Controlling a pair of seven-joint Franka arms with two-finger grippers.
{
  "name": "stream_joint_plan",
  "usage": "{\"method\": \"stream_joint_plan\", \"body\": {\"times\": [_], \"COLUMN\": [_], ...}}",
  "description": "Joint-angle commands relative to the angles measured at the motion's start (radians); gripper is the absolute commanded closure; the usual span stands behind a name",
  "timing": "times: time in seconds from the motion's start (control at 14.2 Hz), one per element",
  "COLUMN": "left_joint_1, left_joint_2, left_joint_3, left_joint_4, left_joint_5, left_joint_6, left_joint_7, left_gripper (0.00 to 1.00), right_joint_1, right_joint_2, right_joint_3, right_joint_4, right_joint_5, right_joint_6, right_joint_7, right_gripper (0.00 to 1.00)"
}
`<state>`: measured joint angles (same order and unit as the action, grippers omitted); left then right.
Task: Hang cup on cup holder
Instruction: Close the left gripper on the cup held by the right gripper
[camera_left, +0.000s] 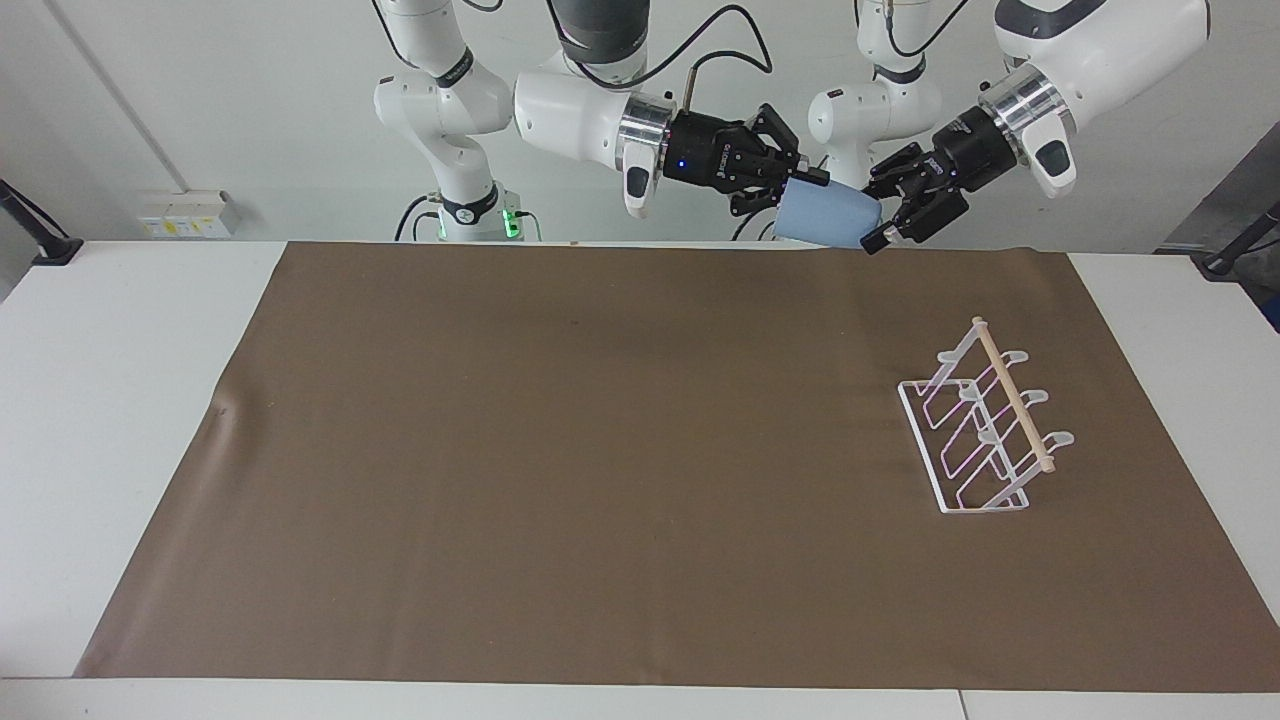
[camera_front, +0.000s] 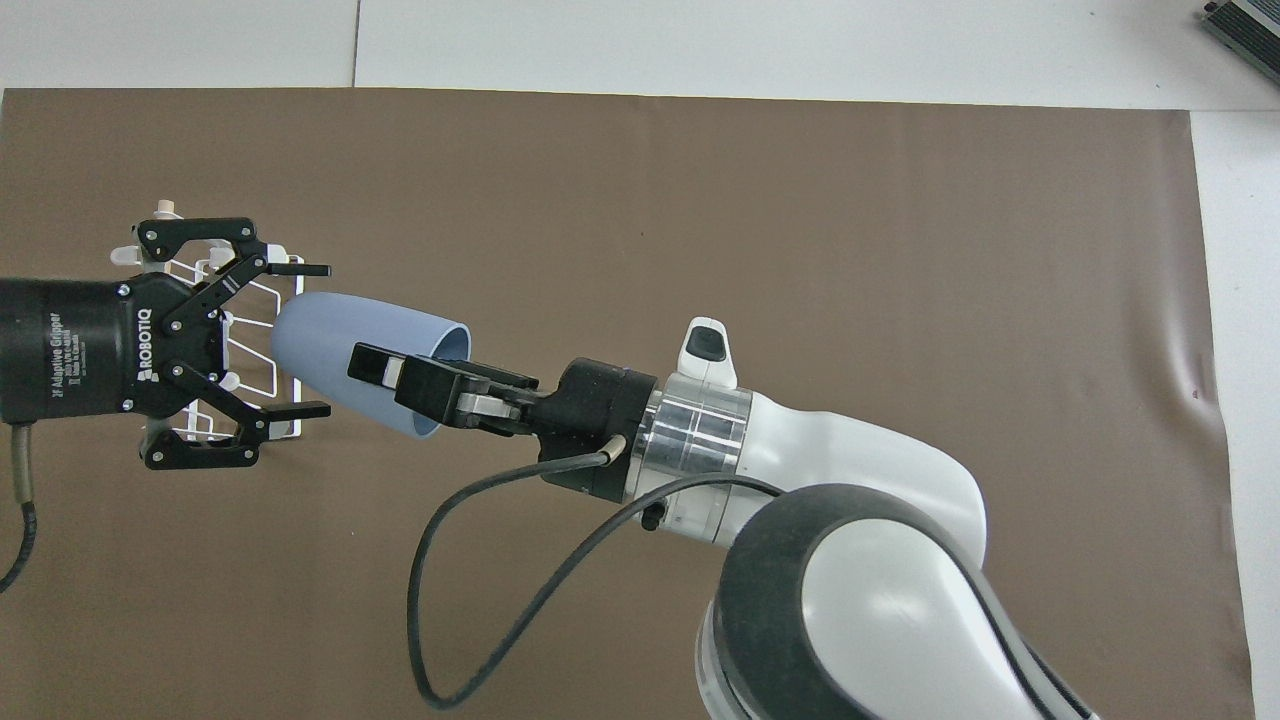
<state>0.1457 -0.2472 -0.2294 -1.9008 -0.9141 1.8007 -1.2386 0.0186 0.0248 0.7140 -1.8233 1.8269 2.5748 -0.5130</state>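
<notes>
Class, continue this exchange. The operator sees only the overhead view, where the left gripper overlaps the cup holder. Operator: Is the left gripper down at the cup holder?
Observer: No. From the facing view, the left gripper hangs high in the air. The cup holder stands untouched on the brown mat, well below it.
Operator: And the cup's height?
Observer: The cup is up level with that gripper, lying almost on its side. Its base is between the open fingers, and the right gripper holds its rim.

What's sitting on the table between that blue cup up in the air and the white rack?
Nothing: in the facing view only bare brown mat lies between the cup, held aloft, and the cup holder.
</notes>
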Motion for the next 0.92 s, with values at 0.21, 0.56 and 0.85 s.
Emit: {"method": "stream_joint_plan", "body": {"times": [0.21, 0.56, 0.85], "left_joint_1": [-0.024, -0.025, -0.025], "left_joint_2": [-0.02, -0.021, -0.023], "left_joint_3": [-0.001, -0.008, -0.01], "left_joint_4": [-0.004, -0.004, -0.004], "left_joint_5": [-0.008, -0.002, 0.009], "left_joint_6": [0.011, 0.008, 0.0], "left_joint_7": [0.033, 0.085, 0.137], "left_gripper": [0.0, 0.57, 1.0], "right_joint_1": [-0.017, -0.012, -0.012], "right_joint_2": [-0.013, -0.013, -0.013], "right_joint_3": [0.018, 0.016, 0.018], "right_joint_4": [0.002, 0.002, 0.002], "right_joint_5": [0.034, 0.032, 0.032], "right_joint_6": [0.025, 0.038, 0.047], "right_joint_7": [0.007, 0.017, 0.019], "right_gripper": [1.0, 1.0, 1.0]}}
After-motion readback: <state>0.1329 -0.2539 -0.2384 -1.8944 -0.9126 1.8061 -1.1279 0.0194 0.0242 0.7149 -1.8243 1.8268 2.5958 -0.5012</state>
